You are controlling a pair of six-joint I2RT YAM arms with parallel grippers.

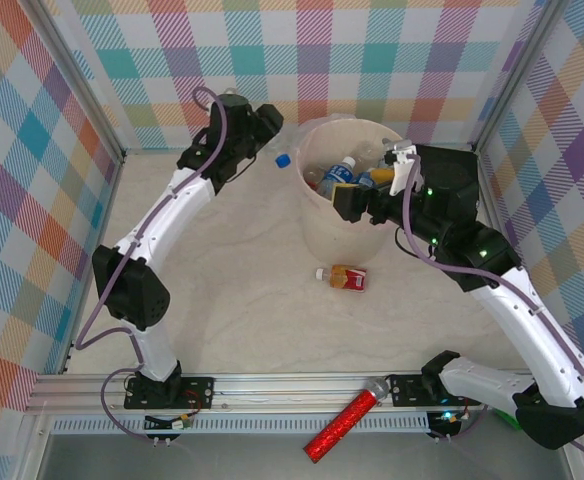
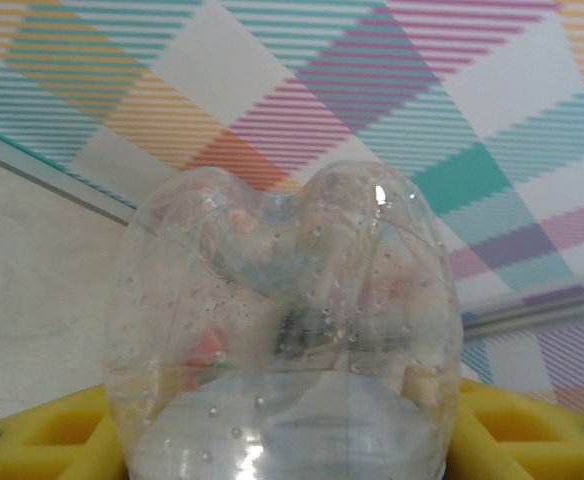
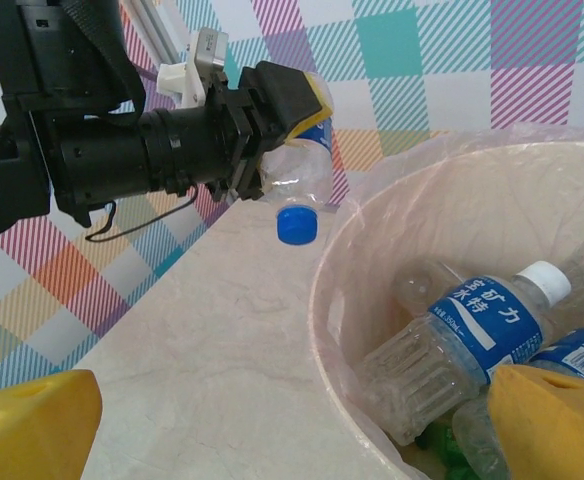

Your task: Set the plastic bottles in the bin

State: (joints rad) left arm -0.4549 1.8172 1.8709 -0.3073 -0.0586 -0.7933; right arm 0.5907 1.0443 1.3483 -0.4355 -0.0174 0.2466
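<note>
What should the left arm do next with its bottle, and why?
Probably swing it right until it is over the bin: the left gripper grips the clear bottle, whose blue cap hangs outside the bin, above the table.

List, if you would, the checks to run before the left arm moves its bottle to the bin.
1. Grip: left gripper shut on the clear bottle: ok.
2. Bottle over the bin: not ok; it hangs cap down over the table beside the rim.
3. Room in the bin: ok; its bottles lie well below the rim.
4. Right gripper out of the way: cannot tell; it hovers open at the near rim.
5. Table cleared: not ok; a brown bottle lies in front of the bin.
</note>
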